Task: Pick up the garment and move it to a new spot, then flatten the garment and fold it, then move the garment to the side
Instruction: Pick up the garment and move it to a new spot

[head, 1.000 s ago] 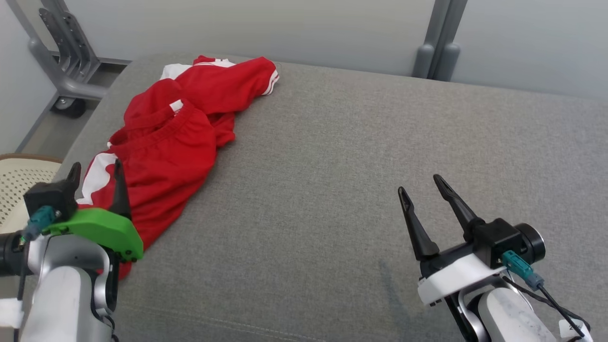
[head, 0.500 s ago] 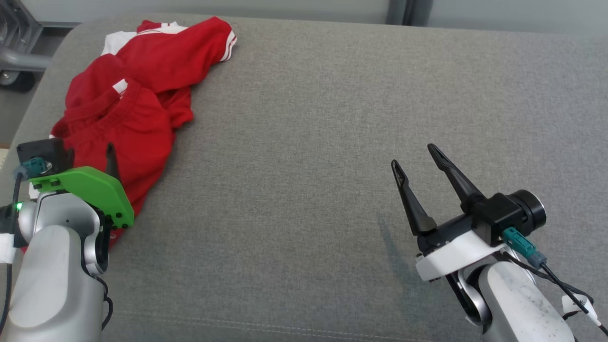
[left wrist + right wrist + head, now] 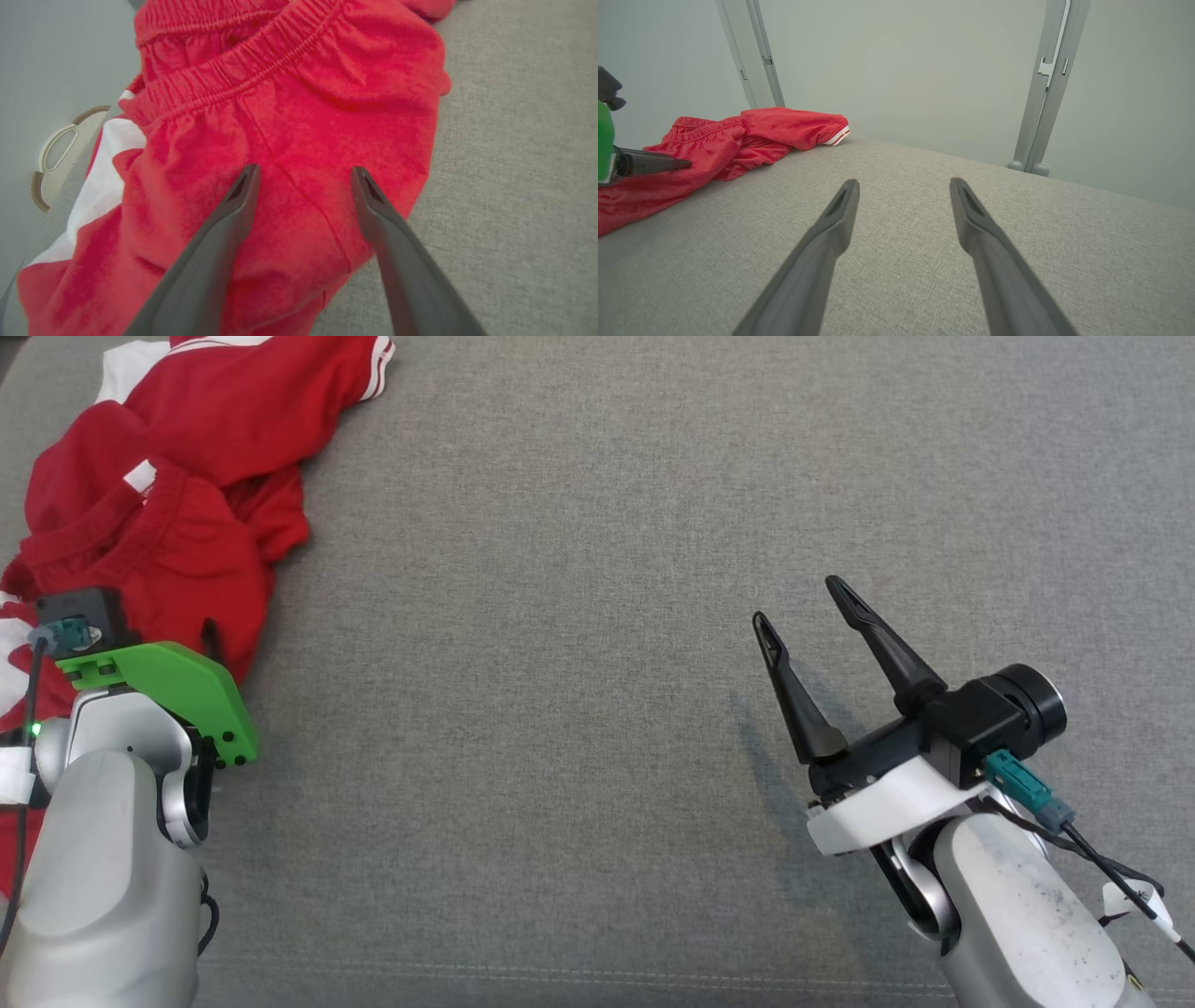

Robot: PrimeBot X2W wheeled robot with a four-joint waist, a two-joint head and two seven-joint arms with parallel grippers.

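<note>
The garment [image 3: 159,504] is a crumpled red piece with white panels and an elastic waistband, lying at the far left of the grey cushion [image 3: 597,709]. My left gripper [image 3: 306,170] hangs just above its red cloth [image 3: 289,93], jaws open, nothing between them. In the head view a green mount covers most of the left gripper's fingers [image 3: 210,639]. My right gripper [image 3: 797,602] stands open and empty over bare cushion at the right, far from the garment [image 3: 738,140]. The right wrist view shows the right gripper [image 3: 903,182] pointing across the cushion.
The cushion's left edge runs close beside the garment, and a pale perforated basket [image 3: 56,154] sits below that edge. Grey metal posts [image 3: 1045,93] stand against the wall behind the cushion. A seam [image 3: 597,975] runs along the cushion's front edge.
The head camera has tipped down, so the whole picture has slid up and left. My left gripper now pitches down over the red cloth. Both grippers stay open.
</note>
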